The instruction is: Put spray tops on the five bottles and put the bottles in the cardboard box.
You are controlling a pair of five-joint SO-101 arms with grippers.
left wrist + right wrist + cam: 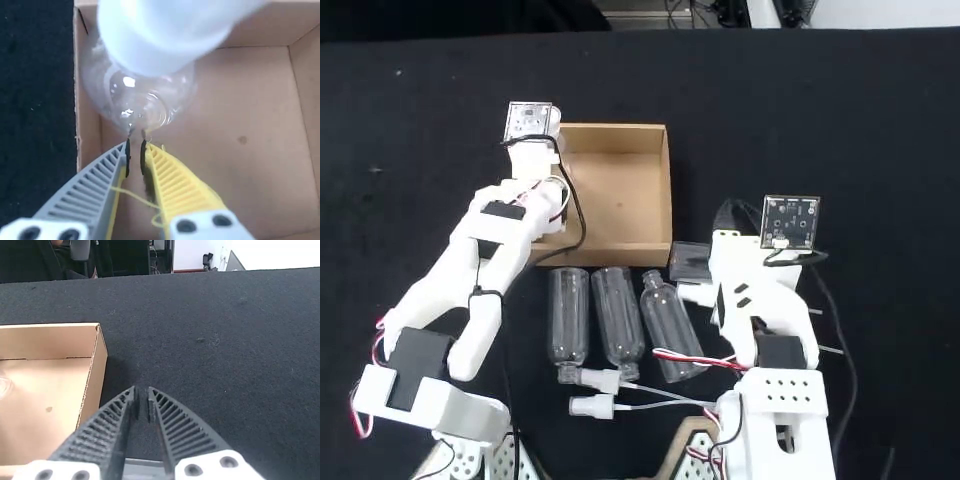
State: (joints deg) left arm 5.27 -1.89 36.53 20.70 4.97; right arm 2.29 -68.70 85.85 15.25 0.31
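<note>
A clear bottle [142, 107] with a white spray top [165, 30] stands in a corner of the cardboard box [240, 150]. My left gripper [134, 150] is shut just beside the bottle's base, with nothing between its grey and yellow fingers. In the high view the left arm [500, 235] leans over the left side of the box [665, 190]. Three uncapped clear bottles [617, 318] lie side by side in front of the box. Two white spray tops [600, 380] with thin tubes lie nearer the front edge. My right gripper [141, 392] is shut and empty over the black table, beside the box's right wall [97, 370].
The black table [820, 120] spreads wide to the right of and behind the box. Red and white cables [695, 362] trail from the right arm [760, 300] across the base end of the rightmost bottle. Both arm bases stand at the front edge.
</note>
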